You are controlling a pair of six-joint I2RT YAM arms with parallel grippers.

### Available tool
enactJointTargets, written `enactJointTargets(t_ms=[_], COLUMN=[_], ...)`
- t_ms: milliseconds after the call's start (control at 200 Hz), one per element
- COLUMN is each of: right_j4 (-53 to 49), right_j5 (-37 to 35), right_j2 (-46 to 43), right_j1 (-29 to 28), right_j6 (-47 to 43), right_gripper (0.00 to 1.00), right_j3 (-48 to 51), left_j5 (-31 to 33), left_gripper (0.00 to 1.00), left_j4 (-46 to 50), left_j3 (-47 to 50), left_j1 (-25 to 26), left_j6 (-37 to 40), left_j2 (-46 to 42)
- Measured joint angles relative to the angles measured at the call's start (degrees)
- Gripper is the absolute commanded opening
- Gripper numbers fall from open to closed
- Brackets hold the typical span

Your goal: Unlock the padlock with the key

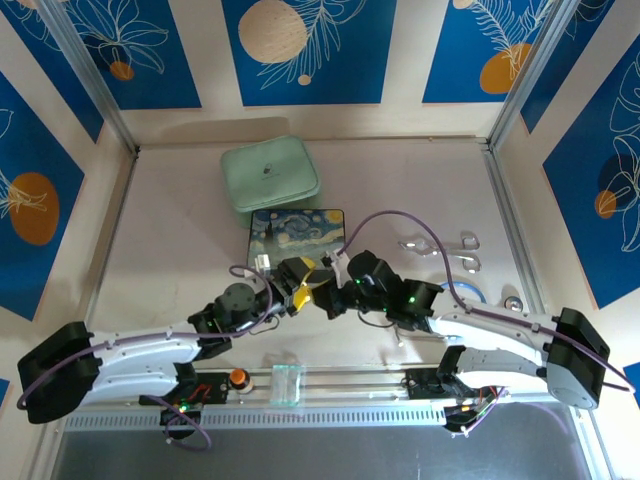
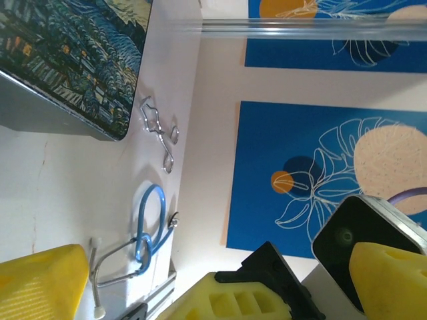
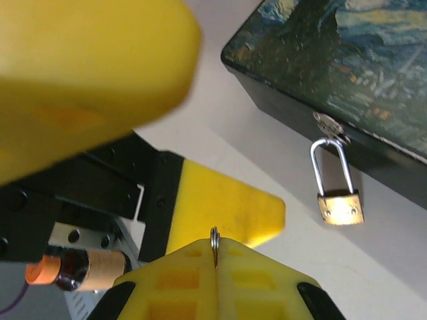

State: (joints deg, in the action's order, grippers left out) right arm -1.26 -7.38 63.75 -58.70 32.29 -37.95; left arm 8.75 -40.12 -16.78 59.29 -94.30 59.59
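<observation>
Right claw [image 3: 214, 257] pinches a tiny pale metal key [image 3: 214, 241]; small brass padlock [image 3: 340, 207] hangs ahead to its right. Left claw [image 1: 299, 283] gapes wide, empty.

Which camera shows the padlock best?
Right wrist: the padlock hangs from the box's latch, shackle and brass body sharp. Top external gives a glint at the box's near edge; left wrist frames the box's corner.

One padlock [image 3: 340, 207], one key [image 3: 215, 244], one box [image 1: 297, 232], one pouch [image 1: 270, 173], one clear cup [image 1: 288, 383], one blue loop [image 2: 142, 248]; two tools: left tool [image 1: 302, 282], right tool [image 1: 325, 297].
</observation>
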Motion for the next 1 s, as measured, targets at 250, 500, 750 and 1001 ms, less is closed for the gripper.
enactJointTargets(t_ms=[250, 500, 750, 1001], right_j4=[3.8, 8.1, 10.0, 10.3], right_j5=[-3.1, -4.7, -5.6, -6.3], right_j2=[0.9, 3.1, 4.2, 4.2], right_j1=[-1.0, -3.2, -4.3, -4.3], right_j6=[2.9, 4.2, 5.5, 6.0], right_gripper=[0.00, 0.00, 0.00, 0.00], right_j3=[-0.5, -0.5, -0.5, -0.5], left_j5=[2.9, 3.1, 3.8, 4.9], left_gripper=[0.99, 0.99, 0.85, 0.69], left_j4=[9.3, 3.9, 0.9, 4.6], left_j3=[0.0, 1.1, 2.4, 2.3], left_j1=[0.0, 0.0, 0.0, 0.1], left_j6=[-4.5, -8.6, -9.2, -8.9], left_j2=[-6.9, -1.9, -2.4, -6.1])
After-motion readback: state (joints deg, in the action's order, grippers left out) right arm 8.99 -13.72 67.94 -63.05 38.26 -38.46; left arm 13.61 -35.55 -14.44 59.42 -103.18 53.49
